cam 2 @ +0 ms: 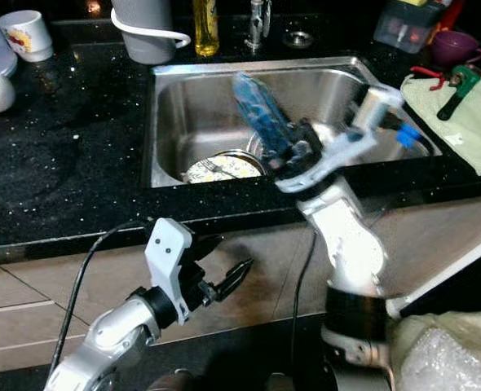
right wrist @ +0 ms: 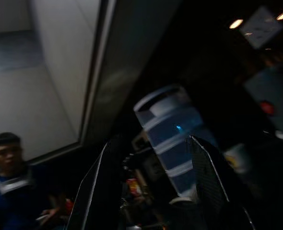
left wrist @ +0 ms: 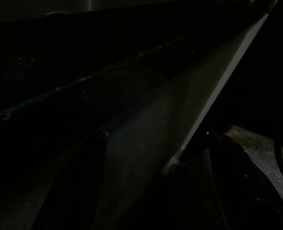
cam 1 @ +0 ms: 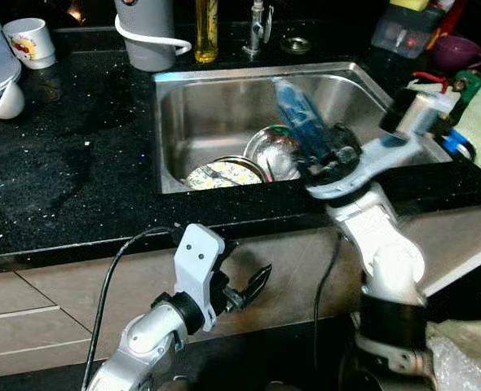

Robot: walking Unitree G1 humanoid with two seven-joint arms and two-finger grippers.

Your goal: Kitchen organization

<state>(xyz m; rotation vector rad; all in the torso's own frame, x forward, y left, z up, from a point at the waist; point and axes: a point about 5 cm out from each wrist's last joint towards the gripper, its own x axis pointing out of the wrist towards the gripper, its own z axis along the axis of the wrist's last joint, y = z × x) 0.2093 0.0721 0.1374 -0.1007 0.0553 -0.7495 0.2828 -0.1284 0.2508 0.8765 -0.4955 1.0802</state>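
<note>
Over the steel sink point(cam 1: 183, 122): right end effector point(cam 1: 326, 155) empty, fingers parted; floral plate point(cam 1: 220, 173) and steel bowl point(cam 1: 273, 151) remain inside; left end effector point(cam 1: 253, 287) idle, fingers parted, below the tabletop point(cam 1: 69, 187).

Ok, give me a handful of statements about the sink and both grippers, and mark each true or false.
1. The right gripper is empty above the sink. True.
2. The left gripper rests on the counter. False: it hangs below the counter edge, in front of the cabinet.
3. A patterned plate lies in the sink. True.
4. The white mug stands inside the sink. False: it stands on the counter, far left.
5. A yellow bottle stands behind the sink. True.
</note>
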